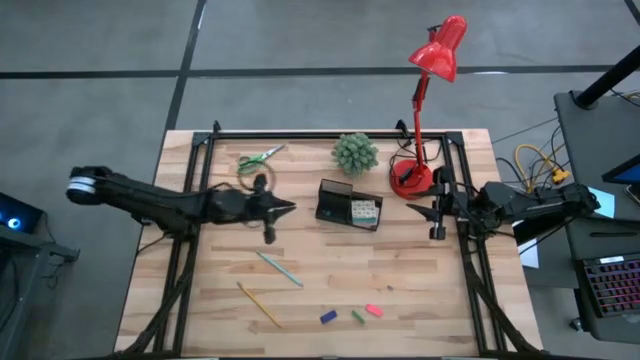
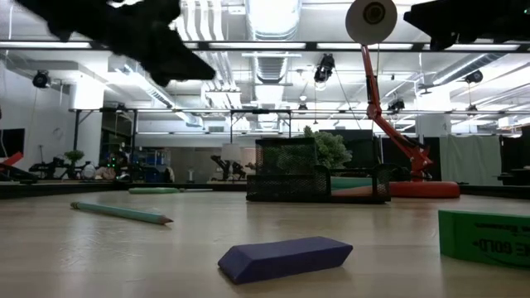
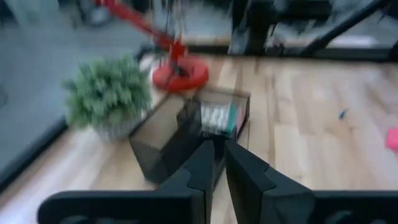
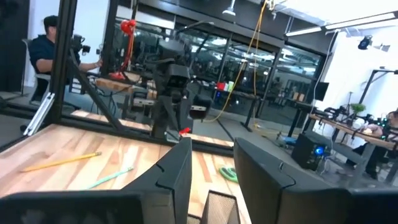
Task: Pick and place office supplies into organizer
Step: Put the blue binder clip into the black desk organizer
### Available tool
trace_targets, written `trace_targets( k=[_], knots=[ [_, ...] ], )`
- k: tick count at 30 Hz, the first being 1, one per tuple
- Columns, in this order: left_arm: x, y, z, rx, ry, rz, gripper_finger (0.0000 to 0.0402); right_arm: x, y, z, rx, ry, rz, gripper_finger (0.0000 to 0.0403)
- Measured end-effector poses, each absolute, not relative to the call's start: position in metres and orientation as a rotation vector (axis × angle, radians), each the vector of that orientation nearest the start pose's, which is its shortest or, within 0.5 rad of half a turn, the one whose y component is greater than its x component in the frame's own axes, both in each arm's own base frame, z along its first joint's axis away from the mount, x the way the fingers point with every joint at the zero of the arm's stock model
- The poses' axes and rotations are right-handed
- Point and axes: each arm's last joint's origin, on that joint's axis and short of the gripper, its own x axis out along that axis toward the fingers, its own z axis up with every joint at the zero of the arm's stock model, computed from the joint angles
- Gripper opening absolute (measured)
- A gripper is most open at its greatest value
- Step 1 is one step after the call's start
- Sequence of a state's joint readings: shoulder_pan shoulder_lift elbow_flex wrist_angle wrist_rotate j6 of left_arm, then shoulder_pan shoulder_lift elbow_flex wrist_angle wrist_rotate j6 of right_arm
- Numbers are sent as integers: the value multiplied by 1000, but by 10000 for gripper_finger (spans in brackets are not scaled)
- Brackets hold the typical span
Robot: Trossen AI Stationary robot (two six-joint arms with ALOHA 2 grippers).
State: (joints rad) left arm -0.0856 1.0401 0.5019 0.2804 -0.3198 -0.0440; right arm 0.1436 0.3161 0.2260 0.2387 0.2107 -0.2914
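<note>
A pale wooden bench (image 1: 400, 280) under bright workshop lights. Our left tool (image 1: 283, 209) hangs with its fingers nearly pinched together, holding nothing; just ahead sits the organizer (image 1: 349, 205), a black mesh tray with the white dotted cube (image 1: 364, 211) inside. Our right tool (image 1: 418, 209), beyond the organizer, stands partly parted and empty. Further out lie the teal pen (image 1: 279, 268), the yellow pencil (image 1: 259, 303) and small rubbery erasers (image 1: 350, 314). We reckon the light tray could skid if either tool clips its thin wall.
</note>
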Motion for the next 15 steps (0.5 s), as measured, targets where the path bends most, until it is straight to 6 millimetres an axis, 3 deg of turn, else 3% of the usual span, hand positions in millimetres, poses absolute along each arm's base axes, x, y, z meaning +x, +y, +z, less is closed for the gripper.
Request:
trace_targets(
  k=[7,15],
  knots=[
    [177,-5,201,117,39,238,26,116,11,236,-130,-122,-76,96],
    [156,1,180,146,30,265,26,134,12,225,-48,-41,-121,123]
  ],
)
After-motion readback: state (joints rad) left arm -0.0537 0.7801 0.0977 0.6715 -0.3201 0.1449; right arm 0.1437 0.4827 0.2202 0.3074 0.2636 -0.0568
